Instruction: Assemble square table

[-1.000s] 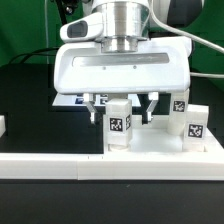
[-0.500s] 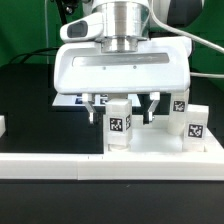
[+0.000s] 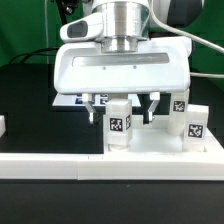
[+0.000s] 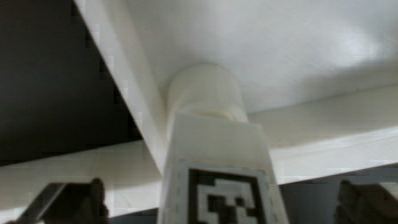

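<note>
The table (image 3: 25, 95) was black. A large white slab (image 3: 160, 150) lay directly on it at lower right of the exterior frame. A long white rail (image 3: 60, 165) lay across the bottom.

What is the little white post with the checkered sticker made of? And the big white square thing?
The leg post looks like smooth white plastic, matte, with a printed black-and-white tag. The square table slab also seems white plastic: its surface shows a soft sheen.
</note>
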Motion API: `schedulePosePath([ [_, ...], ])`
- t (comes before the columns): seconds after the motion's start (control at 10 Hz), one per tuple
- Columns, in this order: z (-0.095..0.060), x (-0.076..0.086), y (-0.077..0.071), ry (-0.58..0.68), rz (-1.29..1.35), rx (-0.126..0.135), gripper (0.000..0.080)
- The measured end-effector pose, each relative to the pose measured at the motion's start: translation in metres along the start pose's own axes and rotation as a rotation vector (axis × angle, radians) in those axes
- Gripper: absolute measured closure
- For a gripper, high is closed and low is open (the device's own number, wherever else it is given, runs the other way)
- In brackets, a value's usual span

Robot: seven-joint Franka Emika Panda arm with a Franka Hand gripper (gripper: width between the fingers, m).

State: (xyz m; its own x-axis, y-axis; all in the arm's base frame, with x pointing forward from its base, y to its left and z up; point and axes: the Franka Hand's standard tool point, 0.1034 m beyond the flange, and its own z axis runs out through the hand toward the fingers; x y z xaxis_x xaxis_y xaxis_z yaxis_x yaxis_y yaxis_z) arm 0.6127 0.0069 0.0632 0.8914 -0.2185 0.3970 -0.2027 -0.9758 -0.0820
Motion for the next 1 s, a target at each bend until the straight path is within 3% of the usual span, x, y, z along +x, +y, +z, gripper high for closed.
schedulePosePath([
  [0.4, -0.001, 0.0, -0.001, -0.009, 0.009, 0.001, 0.0151],
  [0.5, -0.01, 0.0, -0.004, -0.072, 0.054, 0.008, 0.0151],
  [0.7, -0.034, 0.026, 0.001, -0.16, 0.119, 0.014, 0.0151],
  [0.8, -0.036, 0.032, 0.003, -0.179, 0.141, 0.013, 0.0151],
  [1.0, -0.031, 0.026, -0.004, -0.251, 0.229, 0.01, 0.0151],
])
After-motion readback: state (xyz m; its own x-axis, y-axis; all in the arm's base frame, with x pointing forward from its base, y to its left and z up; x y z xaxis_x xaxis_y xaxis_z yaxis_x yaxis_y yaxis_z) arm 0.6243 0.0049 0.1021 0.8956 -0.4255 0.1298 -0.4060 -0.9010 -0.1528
